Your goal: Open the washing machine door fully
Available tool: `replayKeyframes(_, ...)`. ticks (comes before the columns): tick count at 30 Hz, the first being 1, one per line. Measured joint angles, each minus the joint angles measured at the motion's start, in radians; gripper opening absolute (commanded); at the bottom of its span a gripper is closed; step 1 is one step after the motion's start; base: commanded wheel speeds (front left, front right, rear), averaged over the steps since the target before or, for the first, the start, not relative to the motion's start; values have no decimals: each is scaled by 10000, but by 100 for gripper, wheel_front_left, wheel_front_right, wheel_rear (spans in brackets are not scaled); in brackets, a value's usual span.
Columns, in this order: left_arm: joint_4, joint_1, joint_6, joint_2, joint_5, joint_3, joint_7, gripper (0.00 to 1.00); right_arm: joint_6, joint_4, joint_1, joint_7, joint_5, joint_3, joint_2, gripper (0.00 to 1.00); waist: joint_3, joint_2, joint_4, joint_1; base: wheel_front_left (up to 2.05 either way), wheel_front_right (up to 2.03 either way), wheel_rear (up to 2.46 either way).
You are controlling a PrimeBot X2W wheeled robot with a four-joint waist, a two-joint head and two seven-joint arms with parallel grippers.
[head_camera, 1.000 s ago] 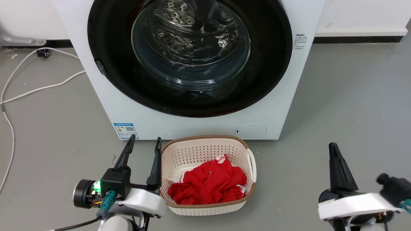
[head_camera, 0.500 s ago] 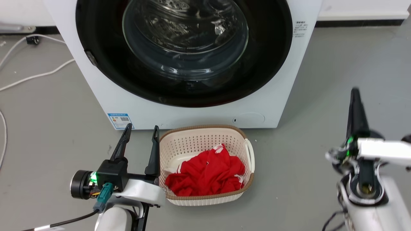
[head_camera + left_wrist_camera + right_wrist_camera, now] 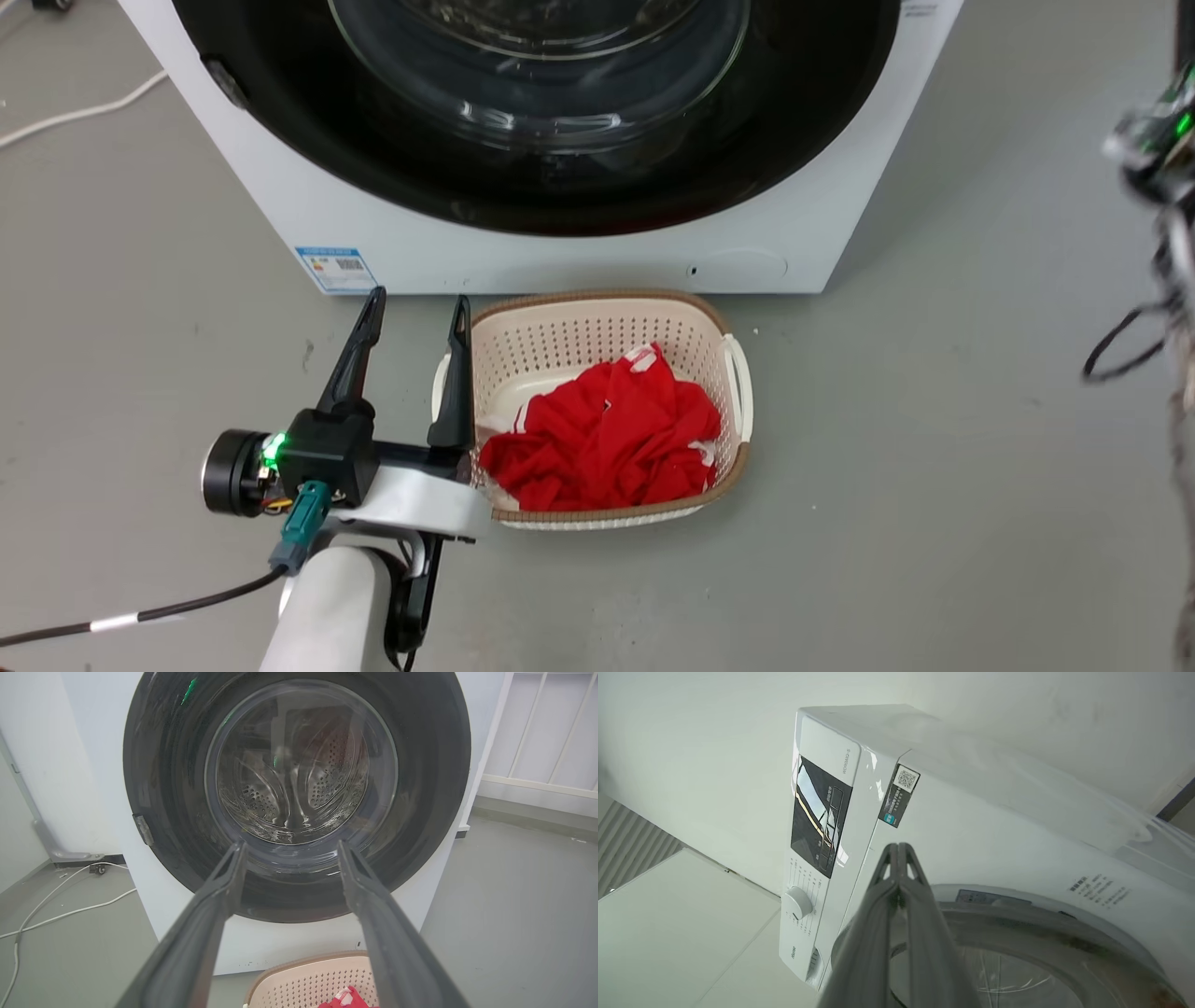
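Washing machine door (image 3: 297,794) stands slightly ajar on the washing machine (image 3: 560,266) at 12 o'clock in the head view, left gripper (image 3: 418,297) spread and empty, right gripper (image 3: 896,847) pinched together on nothing: probably best to hook 1 finger behind the rim on the free side at 3 o'clock, then pull along the hinge arc, clear of the basket (image 3: 653,301).

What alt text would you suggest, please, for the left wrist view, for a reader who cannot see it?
The washing machine door, a glossy black disc with a clear glass centre showing the steel drum, sits slightly ajar on the white washing machine. The left gripper rises with fingers open before its lower part, above a cream basket holding red cloth.
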Motion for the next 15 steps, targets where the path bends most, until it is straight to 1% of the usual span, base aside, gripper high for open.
replayKeyframes(5,-59,-351,44,0,-71,-125,2,100,2,1371,-2066,886,-401,190,-711,0,526,0,129,1,0,0,0)
replayKeyframes(9,-167,-610,73,2,-54,-180,2,100,0,2389,-3466,1766,-959,596,-1154,0,938,0,253,1,0,0,0)
replayKeyframes(15,-272,-775,117,2,6,-186,2,100,0,3622,-5093,3181,-1954,1396,-1375,0,1431,0,430,1,0,0,0)
